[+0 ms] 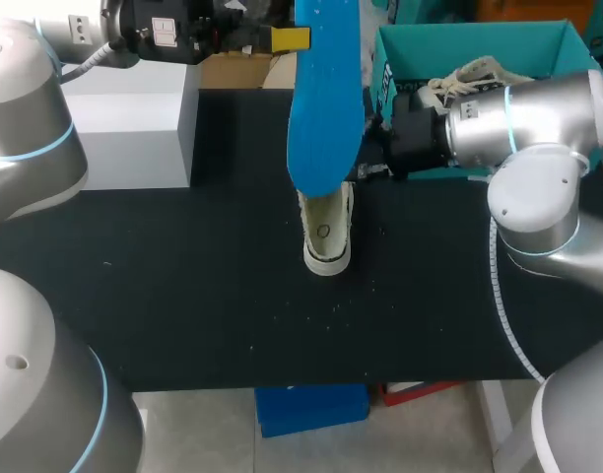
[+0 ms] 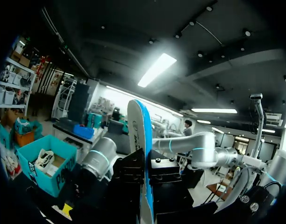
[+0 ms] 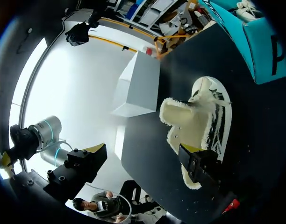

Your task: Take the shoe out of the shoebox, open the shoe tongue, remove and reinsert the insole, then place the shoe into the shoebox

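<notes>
Even overhead light, soft shadows on the table; white glare floods the right wrist view.

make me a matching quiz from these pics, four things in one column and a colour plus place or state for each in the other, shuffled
Things
1. insole
2. shoe
3. shoebox
4. block

Colour and place or state
a. teal, far right
b. blue, raised in the air
c. white, far left
d. cream, out of its box, tongue open

Pairs: 1-b, 2-d, 3-a, 4-c
</notes>
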Controlling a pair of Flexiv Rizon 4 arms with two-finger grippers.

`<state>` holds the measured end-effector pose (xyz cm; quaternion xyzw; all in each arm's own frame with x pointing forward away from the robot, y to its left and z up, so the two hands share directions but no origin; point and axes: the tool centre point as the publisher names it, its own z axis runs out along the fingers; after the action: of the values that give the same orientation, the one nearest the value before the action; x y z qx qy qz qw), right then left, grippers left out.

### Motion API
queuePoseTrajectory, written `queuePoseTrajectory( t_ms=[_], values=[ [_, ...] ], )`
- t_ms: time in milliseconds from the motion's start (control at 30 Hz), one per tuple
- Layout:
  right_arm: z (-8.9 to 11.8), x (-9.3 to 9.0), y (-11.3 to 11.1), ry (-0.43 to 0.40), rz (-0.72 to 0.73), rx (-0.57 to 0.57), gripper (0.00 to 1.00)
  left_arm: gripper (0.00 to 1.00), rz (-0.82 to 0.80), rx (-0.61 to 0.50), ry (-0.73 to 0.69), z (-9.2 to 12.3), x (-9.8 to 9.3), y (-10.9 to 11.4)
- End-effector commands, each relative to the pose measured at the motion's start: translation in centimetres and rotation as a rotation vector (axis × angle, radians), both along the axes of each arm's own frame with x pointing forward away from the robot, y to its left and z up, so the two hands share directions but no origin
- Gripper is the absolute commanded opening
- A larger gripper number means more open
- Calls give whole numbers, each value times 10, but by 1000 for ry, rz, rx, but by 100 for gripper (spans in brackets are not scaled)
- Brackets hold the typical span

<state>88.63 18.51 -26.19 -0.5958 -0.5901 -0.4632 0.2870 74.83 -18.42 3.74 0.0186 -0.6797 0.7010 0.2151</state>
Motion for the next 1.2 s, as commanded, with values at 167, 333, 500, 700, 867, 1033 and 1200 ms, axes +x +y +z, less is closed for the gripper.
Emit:
queuePoseTrajectory(
  t_ms=[167, 333, 500, 700, 867, 1033, 1200],
  values=[
    [7, -9, -7, 25, -20, 166, 100, 0, 3, 2, 0, 0, 0, -1],
    [11, -9, -6, 44, -26, 255, 100, 0, 3, 2, 0, 0, 0, -1],
    [14, -8, -6, 32, -32, 267, 100, 0, 6, -22, -253, 4, -6, -4],
    [14, -8, -6, 32, -32, 267, 100, 0, 52, -27, -735, -27, -32, -25],
    [14, -8, -6, 32, -32, 267, 100, 0, 52, -27, -735, -27, -32, -25],
    [14, -8, -6, 32, -32, 267, 100, 0, 52, -27, -735, -27, -32, -25],
    [14, -8, -6, 32, -32, 267, 100, 0, 52, -27, -735, -27, -32, -25]
  ],
)
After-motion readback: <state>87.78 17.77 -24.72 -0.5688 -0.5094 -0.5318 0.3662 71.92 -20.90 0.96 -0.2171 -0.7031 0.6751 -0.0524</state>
